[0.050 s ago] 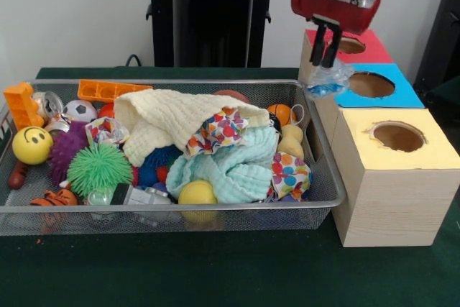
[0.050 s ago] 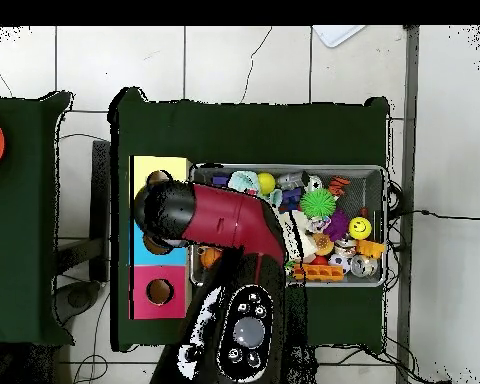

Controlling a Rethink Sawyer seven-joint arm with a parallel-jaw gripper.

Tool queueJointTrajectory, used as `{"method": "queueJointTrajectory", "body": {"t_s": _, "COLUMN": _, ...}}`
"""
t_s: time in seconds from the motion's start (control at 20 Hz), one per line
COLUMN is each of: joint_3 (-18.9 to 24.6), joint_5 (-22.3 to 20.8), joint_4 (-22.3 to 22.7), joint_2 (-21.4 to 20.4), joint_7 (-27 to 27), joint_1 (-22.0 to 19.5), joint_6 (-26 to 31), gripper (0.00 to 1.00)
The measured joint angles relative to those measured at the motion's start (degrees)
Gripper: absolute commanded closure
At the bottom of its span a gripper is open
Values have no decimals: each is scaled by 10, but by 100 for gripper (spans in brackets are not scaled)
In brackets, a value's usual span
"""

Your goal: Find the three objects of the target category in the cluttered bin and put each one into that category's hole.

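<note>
Three wooden boxes stand in a row right of the wire bin [image 1: 316, 203]: a yellow-topped box [image 1: 392, 177] nearest, a blue-topped box [image 1: 374, 85] behind it, a red-topped box [image 1: 359, 44] farthest, each with a round hole. The tool [image 1: 325, 54] hangs over the blue box's left edge, its two dark prongs pinched narrow on a crumpled clear plastic wrapper [image 1: 327, 80] with a blue tint.

As I judge it, the wrapper sits left of the blue hole [image 1: 371, 84], partly over the gap between box and bin, so a release from here could send it onto the box rim or down beside the bin wall. Being light and springy, it may also cling to a prong or drift as it falls.

Room to move is tight: the bin's right rim lies just beside the boxes, and the red box is close behind. Above the boxes the space looks open. The green tabletop [image 1: 215, 271] in front is bare.
</note>
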Motion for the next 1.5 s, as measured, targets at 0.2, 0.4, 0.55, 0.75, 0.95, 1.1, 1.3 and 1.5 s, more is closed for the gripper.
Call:
{"method": "queueJointTrajectory", "body": {"t_s": 0.2, "joint_3": -3, "joint_5": 6, "joint_4": -16, "joint_2": 14, "joint_7": 20, "joint_1": 11, "joint_6": 0, "gripper": 100}}
{"method": "queueJointTrajectory", "body": {"t_s": 0.4, "joint_3": -7, "joint_5": 10, "joint_4": -38, "joint_2": 23, "joint_7": 42, "joint_1": 20, "joint_6": 2, "gripper": 100}}
{"method": "queueJointTrajectory", "body": {"t_s": 0.55, "joint_3": -8, "joint_5": 10, "joint_4": -41, "joint_2": 20, "joint_7": 44, "joint_1": 22, "joint_6": 5, "gripper": 100}}
{"method": "queueJointTrajectory", "body": {"t_s": 0.75, "joint_3": -12, "joint_5": 10, "joint_4": -40, "joint_2": 6, "joint_7": 44, "joint_1": 26, "joint_6": 11, "gripper": 100}}
{"method": "queueJointTrajectory", "body": {"t_s": 0.95, "joint_3": -19, "joint_5": 11, "joint_4": -28, "joint_2": -24, "joint_7": 44, "joint_1": 32, "joint_6": 17, "gripper": 100}}
{"method": "queueJointTrajectory", "body": {"t_s": 1.1, "joint_3": -24, "joint_5": 10, "joint_4": -14, "joint_2": -53, "joint_7": 44, "joint_1": 36, "joint_6": 25, "gripper": 100}}
{"method": "queueJointTrajectory", "body": {"t_s": 1.3, "joint_3": -28, "joint_5": 11, "joint_4": -4, "joint_2": -76, "joint_7": 44, "joint_1": 38, "joint_6": 31, "gripper": 100}}
{"method": "queueJointTrajectory", "body": {"t_s": 1.5, "joint_3": -33, "joint_5": 11, "joint_4": 12, "joint_2": -100, "joint_7": 44, "joint_1": 42, "joint_6": 32, "gripper": 100}}
